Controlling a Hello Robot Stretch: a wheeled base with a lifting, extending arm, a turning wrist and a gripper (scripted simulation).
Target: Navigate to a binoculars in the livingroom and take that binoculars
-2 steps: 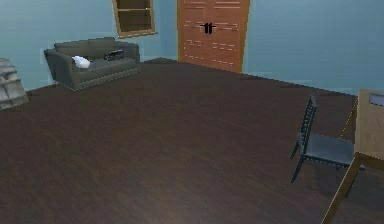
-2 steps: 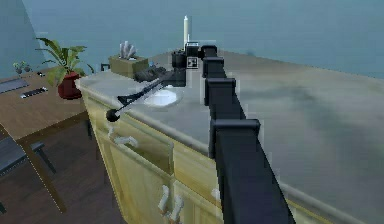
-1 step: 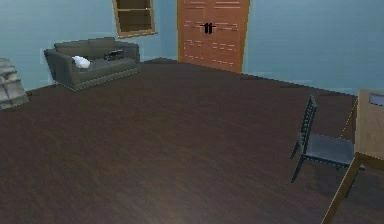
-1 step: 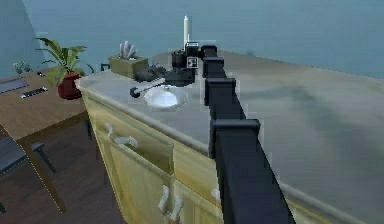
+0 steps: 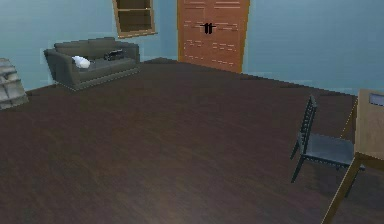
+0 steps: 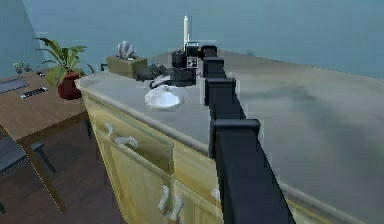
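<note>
We see a dark wooden floor (image 5: 170,140) under pale blue walls (image 5: 300,40). A grey sofa (image 5: 92,68) sits in the far corner, with a wood-framed window (image 5: 134,17) and an orange-brown double door (image 5: 212,35) to its right. A dark chair (image 5: 322,145) stands beside a wooden table (image 5: 368,125). In the arm side view we find a pale cabinet (image 6: 140,160) with a grey top, and a potted plant (image 6: 66,80) past its end.

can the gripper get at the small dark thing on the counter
Likely yes: the gripper is right by the small dark thing, and nothing stands between them on the counter.
</note>
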